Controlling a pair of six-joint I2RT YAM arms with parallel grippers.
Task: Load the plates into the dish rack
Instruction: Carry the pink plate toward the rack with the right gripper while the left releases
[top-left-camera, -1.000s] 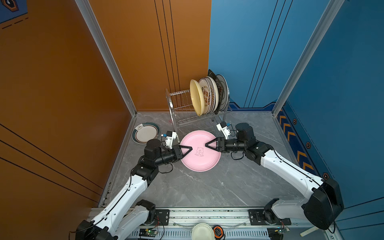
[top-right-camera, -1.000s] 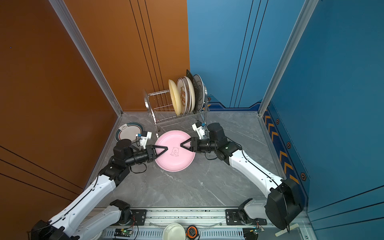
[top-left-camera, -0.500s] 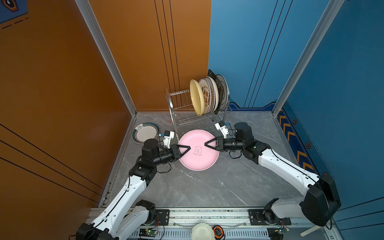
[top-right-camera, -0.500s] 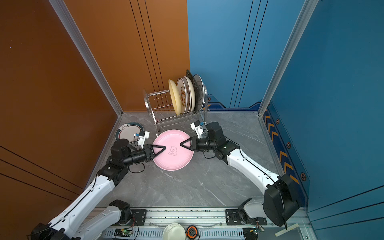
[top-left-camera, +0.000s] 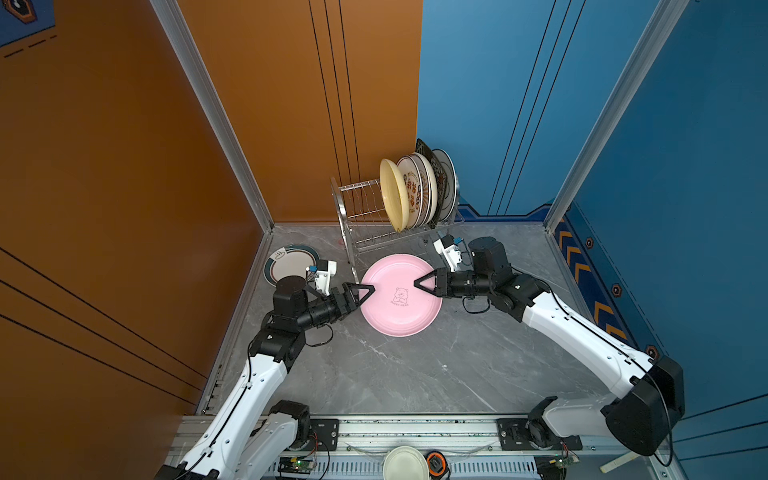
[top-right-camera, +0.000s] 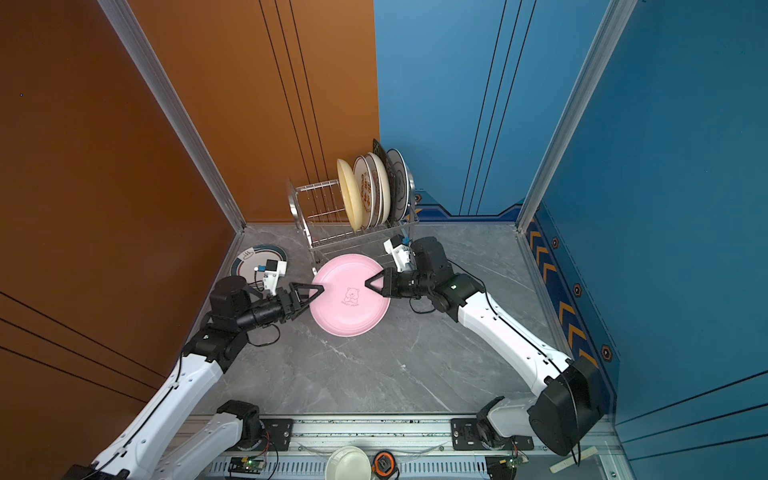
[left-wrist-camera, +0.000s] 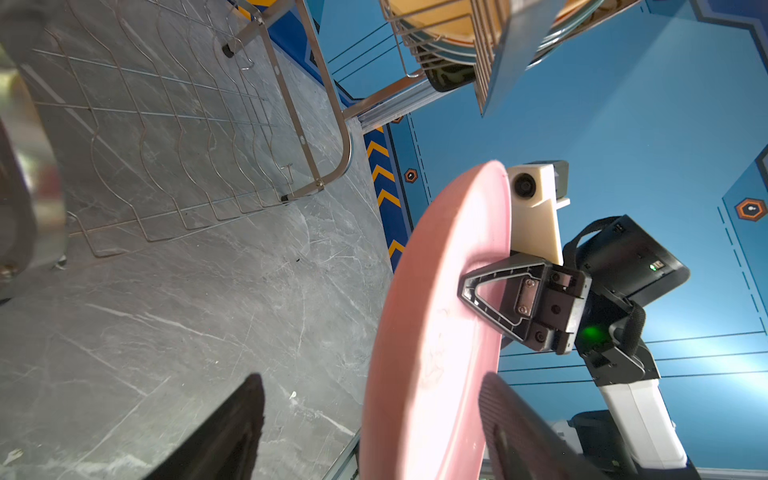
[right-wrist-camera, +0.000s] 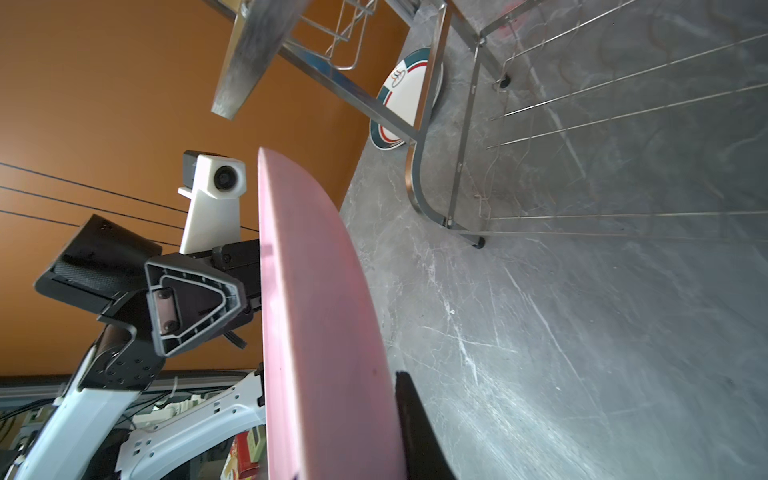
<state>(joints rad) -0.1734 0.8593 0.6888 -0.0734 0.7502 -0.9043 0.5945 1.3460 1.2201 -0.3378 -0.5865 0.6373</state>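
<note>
Top views: pink plate (top-left-camera: 390, 320) face-up, maybe level; right fingers (top-left-camera: 434, 282) pinching, left fingers (top-left-camera: 358, 286) wide.

Orange wall (top-left-camera: 124, 166), blue walls (top-left-camera: 498, 83), grey marbled floor (top-left-camera: 415, 374), aluminium corner posts (top-left-camera: 212, 112), chevron skirting (top-left-camera: 582, 266)

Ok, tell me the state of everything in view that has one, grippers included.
pink plate: face up, gripped at its rim, in front of the dish rack.
right gripper: shut on the pink plate.
left gripper: open, jaws astride the opposite rim.
dish rack: upright, upper tier partly filled, lower tier bare.
racked plates: standing on edge in the upper tier.
teal-rimmed plate: lying flat on the table, not loaded.
</note>
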